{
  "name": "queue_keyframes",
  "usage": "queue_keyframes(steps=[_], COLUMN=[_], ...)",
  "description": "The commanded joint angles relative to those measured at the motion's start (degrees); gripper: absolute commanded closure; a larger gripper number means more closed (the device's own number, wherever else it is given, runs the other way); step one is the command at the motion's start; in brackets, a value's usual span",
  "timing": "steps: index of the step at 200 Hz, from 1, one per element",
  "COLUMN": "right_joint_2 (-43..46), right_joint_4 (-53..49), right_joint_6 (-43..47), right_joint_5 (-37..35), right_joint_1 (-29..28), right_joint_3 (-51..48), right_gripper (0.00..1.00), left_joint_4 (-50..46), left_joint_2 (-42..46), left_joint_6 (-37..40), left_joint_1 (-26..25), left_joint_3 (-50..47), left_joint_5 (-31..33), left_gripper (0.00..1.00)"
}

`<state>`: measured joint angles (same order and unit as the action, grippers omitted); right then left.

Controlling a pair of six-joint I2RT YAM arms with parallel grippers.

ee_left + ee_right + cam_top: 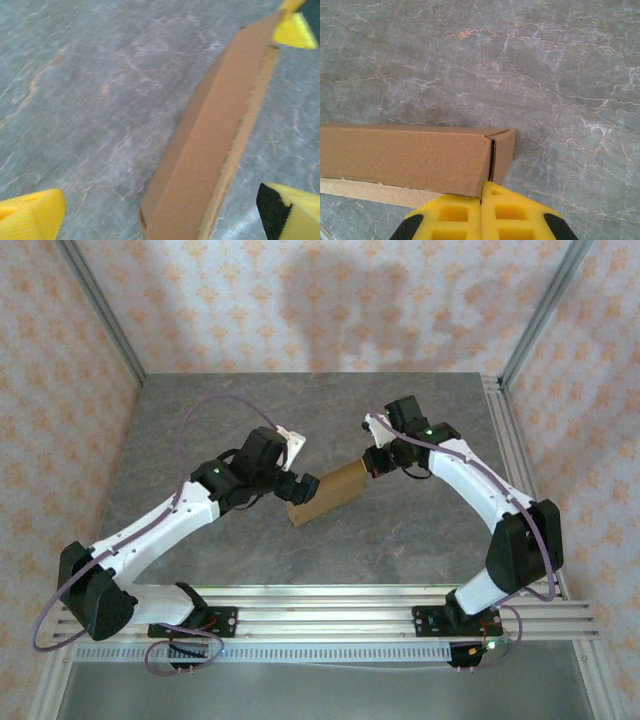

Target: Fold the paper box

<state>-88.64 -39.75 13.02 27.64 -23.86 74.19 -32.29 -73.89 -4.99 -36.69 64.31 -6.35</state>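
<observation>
Paper box point(210, 150) between wide left jaws

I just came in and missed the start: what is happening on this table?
A brown paper box is held above the grey table, already folded into a long shallow shape, with one gripper at each end. The left gripper is wide open, its fingers on either side of one end of the box, gripping nothing. The right gripper is shut at the opposite end, pinching the box.
</observation>
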Motion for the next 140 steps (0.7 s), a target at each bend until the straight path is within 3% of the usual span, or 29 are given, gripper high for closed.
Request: queue_keyframes(steps=[1, 41, 56, 107, 140], right_joint_2=[-1.67, -2.49, -3.08, -3.67, -3.88], right_joint_4=[-5.88, -7.48, -8.23, -8.18, -8.23], right_joint_6=[-2.49, -3.60, -3.87, -3.42, -3.26], right_joint_5=[-3.59, -4.18, -4.22, -3.98, -4.13], right_joint_1=[-0.71, -0.91, -0.92, -0.99, -0.99], right_joint_3=[2.77, 4.50, 5.29, 5.64, 5.45], right_gripper=[1.00, 1.00, 1.00, 1.00, 1.00], left_joint_4=[-4.90, -11.10, -10.57, -10.79, -10.37], left_joint_2=[1.48, 1.30, 1.97, 0.02, -1.51], left_joint_6=[-6.09, -14.64, -17.37, -20.74, -21.90], left_joint_1=[-2.49, -4.94, -5.24, -5.24, -5.15], left_joint_3=[-0.25, 0.77, 0.21, 0.95, 1.78], left_joint_5=[10.29, 15.31, 14.41, 12.72, 9.94], left_gripper=[0.02, 0.08, 0.13, 0.44, 0.55])
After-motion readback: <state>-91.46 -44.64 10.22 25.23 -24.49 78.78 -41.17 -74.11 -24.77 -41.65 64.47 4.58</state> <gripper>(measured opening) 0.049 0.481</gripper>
